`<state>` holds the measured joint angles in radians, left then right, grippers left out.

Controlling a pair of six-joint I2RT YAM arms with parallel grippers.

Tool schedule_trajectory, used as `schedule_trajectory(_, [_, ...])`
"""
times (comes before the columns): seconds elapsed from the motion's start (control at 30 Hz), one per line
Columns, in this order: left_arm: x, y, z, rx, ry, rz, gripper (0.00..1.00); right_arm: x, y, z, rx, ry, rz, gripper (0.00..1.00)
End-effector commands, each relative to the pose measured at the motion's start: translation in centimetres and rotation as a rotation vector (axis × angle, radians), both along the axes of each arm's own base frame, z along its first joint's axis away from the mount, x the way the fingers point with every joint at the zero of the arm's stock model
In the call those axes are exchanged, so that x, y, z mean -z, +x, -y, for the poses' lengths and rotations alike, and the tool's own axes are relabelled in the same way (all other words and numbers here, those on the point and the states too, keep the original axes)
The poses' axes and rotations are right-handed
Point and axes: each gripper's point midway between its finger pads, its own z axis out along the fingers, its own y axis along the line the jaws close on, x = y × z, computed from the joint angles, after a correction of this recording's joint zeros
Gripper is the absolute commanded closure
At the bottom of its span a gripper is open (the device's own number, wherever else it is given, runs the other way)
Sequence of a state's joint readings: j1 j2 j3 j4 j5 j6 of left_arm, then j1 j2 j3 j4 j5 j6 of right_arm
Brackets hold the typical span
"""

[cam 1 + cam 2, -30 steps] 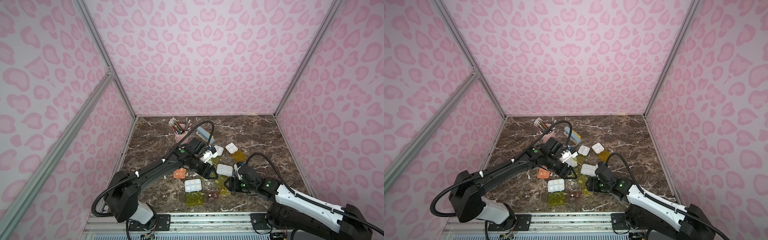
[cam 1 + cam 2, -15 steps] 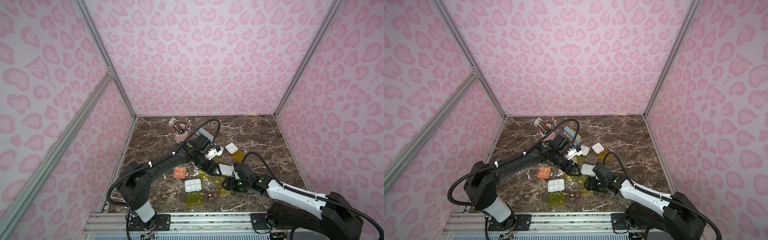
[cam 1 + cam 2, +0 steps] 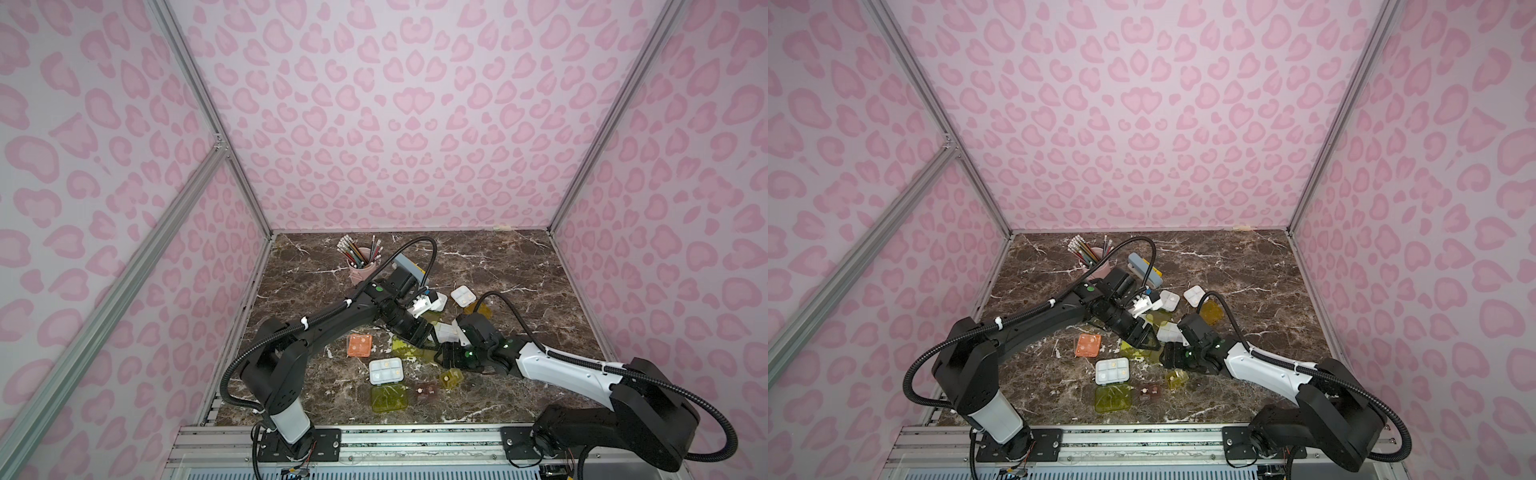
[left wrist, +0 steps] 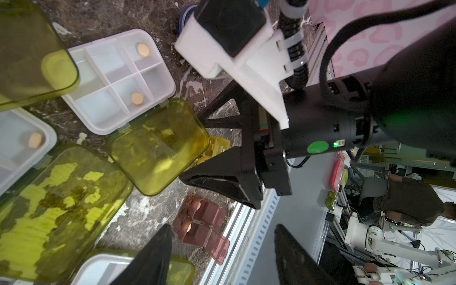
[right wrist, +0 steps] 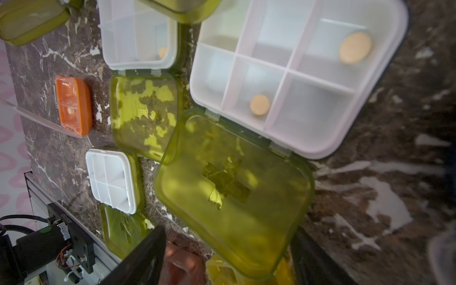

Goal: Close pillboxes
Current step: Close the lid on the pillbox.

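Note:
Several open pillboxes lie in a cluster at mid-table. A white divided tray (image 5: 296,74) holding two pills has its lime lid (image 5: 234,197) folded flat. My right gripper (image 5: 229,259) is open, its fingers either side of that lid's free edge, above a brown pillbox (image 3: 427,390) and a small yellow one (image 3: 451,379). My left gripper (image 4: 222,254) is open and empty, hovering just left of the right gripper (image 3: 446,357) in both top views. A salmon pillbox (image 3: 359,345) and another white tray (image 3: 386,371) with its lime lid (image 3: 389,398) lie nearer the front.
A pink pencil cup (image 3: 361,270) and a blue-grey stapler (image 3: 409,268) stand behind the left arm. A white tray (image 3: 462,296) with an amber lid (image 3: 478,309) sits at the back right of the cluster. The metal front rail (image 3: 374,436) borders the table.
The right gripper has crept leftward over the lime lid. The left arm's elbow has swung inward while its gripper stayed near the cluster. Both grippers stay open.

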<state>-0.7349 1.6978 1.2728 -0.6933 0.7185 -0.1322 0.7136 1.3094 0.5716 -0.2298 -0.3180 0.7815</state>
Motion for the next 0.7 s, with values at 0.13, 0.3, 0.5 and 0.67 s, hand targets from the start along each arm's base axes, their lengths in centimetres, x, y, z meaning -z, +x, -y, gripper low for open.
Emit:
schedule_trajectory(0.13, [0.3, 0.0, 0.1, 0.012, -0.025, -0.028, 0.32, -0.9, 0.8, 0.2, 0.006, 0.009, 0.045, 0.20])
schedule_trajectory(0.3, [0.5, 0.1, 0.0, 0.009, -0.023, -0.033, 0.32, -0.9, -0.6, -0.2, 0.002, 0.061, 0.006, 0.20])
schedule_trajectory(0.5, [0.5, 0.3, 0.0, 0.003, -0.026, -0.033, 0.32, -1.4, -2.2, 0.1, 0.029, 0.100, -0.004, 0.20])
schedule_trajectory(0.67, [0.5, 0.3, -0.1, 0.000, -0.027, -0.031, 0.32, -1.8, -3.2, 0.3, 0.046, 0.138, -0.004, 0.20])
